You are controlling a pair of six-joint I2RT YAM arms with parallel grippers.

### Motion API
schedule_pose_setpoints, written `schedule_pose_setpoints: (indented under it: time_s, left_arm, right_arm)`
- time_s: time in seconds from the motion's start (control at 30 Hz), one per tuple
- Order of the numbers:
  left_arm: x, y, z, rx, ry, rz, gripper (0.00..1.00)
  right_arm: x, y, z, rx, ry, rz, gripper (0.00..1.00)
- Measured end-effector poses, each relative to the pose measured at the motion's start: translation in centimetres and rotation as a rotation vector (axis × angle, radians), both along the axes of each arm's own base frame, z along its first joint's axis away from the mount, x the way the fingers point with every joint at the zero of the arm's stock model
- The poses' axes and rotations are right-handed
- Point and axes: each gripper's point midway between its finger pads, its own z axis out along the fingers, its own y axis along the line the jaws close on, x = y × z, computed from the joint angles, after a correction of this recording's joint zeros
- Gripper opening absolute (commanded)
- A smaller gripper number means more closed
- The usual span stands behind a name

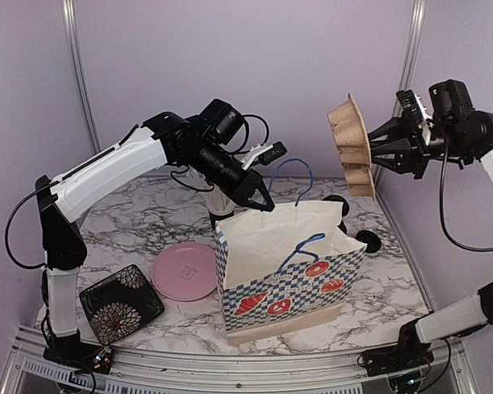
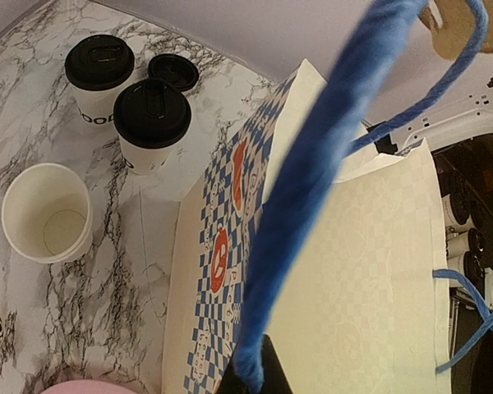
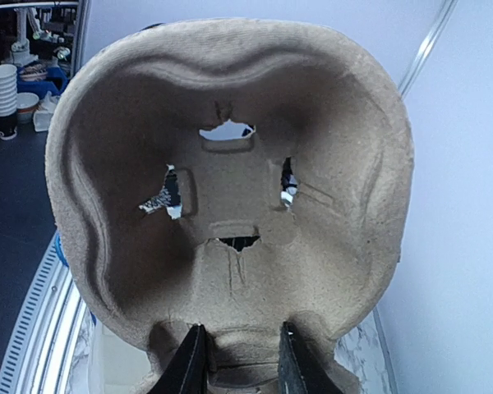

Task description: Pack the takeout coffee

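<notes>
Two white "GOOD" cups with black lids point(image 2: 152, 123) point(image 2: 99, 74) stand on the marble table behind the paper bag, with a loose black lid point(image 2: 172, 71) and an open empty cup point(image 2: 47, 212) beside them. In the top view the bag mostly hides them. My left gripper point(image 1: 261, 199) point(image 2: 259, 379) is shut on the bag's blue handle point(image 2: 312, 180) and holds it up. The blue-checked bag point(image 1: 287, 263) stands open. My right gripper point(image 1: 380, 149) point(image 3: 240, 365) is shut on a brown pulp cup carrier point(image 1: 351, 144) point(image 3: 230, 189), held high at the right.
A pink plate point(image 1: 185, 271) and a black flower-patterned square dish point(image 1: 121, 302) lie left of the bag. Round black lids point(image 1: 370, 240) point(image 1: 337, 202) lie right of and behind the bag. Cell walls and posts close in the back and sides.
</notes>
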Motion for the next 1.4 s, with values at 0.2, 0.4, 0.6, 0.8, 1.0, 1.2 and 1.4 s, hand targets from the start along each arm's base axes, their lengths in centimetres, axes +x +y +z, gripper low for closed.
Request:
schedule_pose_setpoints:
  time_s: [0.2,0.4,0.6,0.8,1.0,1.2,1.4]
  left_arm:
    - [0.5,-1.6,0.1,-0.036,0.027,-0.019,0.00]
    - [0.2,-1.9,0.0,-0.044,0.065,-0.024,0.19]
    - [0.6,-1.9,-0.1,-0.042,0.057,-0.001,0.47]
    - [1.1,0.7,0.0,0.006,0.003,0.069,0.68]
    - [2.1,6.9,5.8,-0.065,-0.160,0.232,0.70]
    - [1.5,12.3,9.7,-0.163,-0.288,0.387,0.71]
    - [1.8,14.9,6.5,-0.155,-0.284,0.486,0.73]
  right_arm:
    - [-1.5,3.6,-1.2,0.027,0.082,0.167,0.26]
    - [-2.1,6.8,-4.4,-0.035,0.153,0.247,0.26]
    - [-3.3,9.6,-8.5,-0.149,0.189,0.293,0.26]
    - [-2.7,10.3,-10.8,-0.234,0.188,0.255,0.26]
    - [-1.8,10.6,-13.0,-0.323,0.193,0.212,0.26]
    - [-2.1,11.3,-15.4,-0.431,0.183,0.190,0.26]
    - [-1.9,11.7,-18.1,-0.548,0.188,0.148,0.25]
